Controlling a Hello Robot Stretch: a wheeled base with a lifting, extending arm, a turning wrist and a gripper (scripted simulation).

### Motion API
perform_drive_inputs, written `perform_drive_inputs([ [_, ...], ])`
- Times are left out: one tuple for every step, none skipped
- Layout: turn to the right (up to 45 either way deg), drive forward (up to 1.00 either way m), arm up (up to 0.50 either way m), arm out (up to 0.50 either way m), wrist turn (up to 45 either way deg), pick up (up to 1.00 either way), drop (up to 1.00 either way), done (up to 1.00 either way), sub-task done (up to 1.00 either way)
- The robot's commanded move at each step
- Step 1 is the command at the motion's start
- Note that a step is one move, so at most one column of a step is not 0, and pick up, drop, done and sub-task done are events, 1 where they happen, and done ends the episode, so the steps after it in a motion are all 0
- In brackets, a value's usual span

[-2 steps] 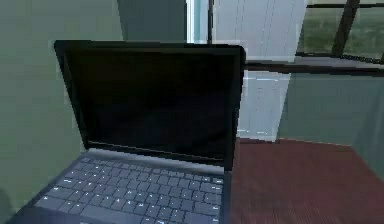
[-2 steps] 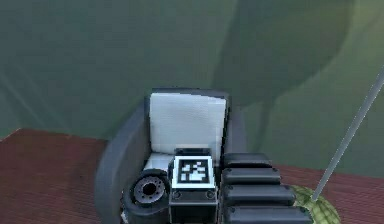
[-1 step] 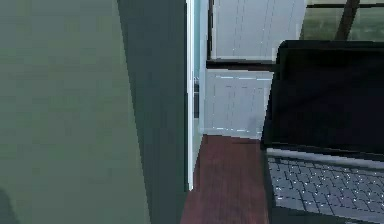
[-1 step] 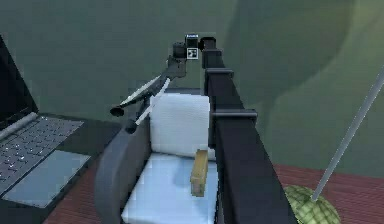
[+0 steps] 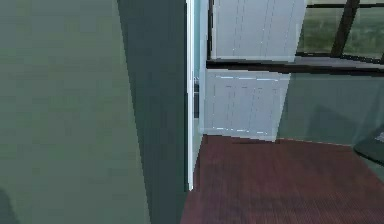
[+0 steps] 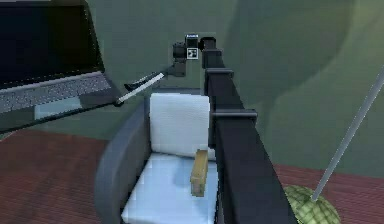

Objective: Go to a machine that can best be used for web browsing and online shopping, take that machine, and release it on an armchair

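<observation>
1. My gripper [image 6: 130,93] reached toward the upper left of the arm side view, at the far end of my dark arm [image 6: 235,130].
2. It held the laptop [image 6: 50,70], which hung at the fingertips in the upper left corner, lid raised, clear of every surface.
3. The grey armchair [image 6: 170,150] with white cushions stood at lower middle, below the laptop's right edge and just left of my arm.
4. In the forward view, a grey wall [image 5: 80,110] took the left half, with a white cabinet [image 5: 245,105] at upper right.

- Laptop [image 6: 48,75]: dark matt casing, grey keys, smooth black screen.
- Armchair [image 6: 120,165]: grey cloth-like shell, smooth white cushions, grey armrest.
- Floor [image 5: 285,185]: dark red-brown wood planks, smooth.
- Cupboard [image 5: 245,105]: white painted panels, matt.
</observation>
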Motion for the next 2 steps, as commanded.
perform_drive_inputs([
  [0.0, 0.00, 0.00, 0.00, 45.0, 0.00, 0.00, 0.00, 0.00],
  [0.0, 0.00, 0.00, 0.00, 39.0, 0.00, 0.00, 0.00, 0.00],
])
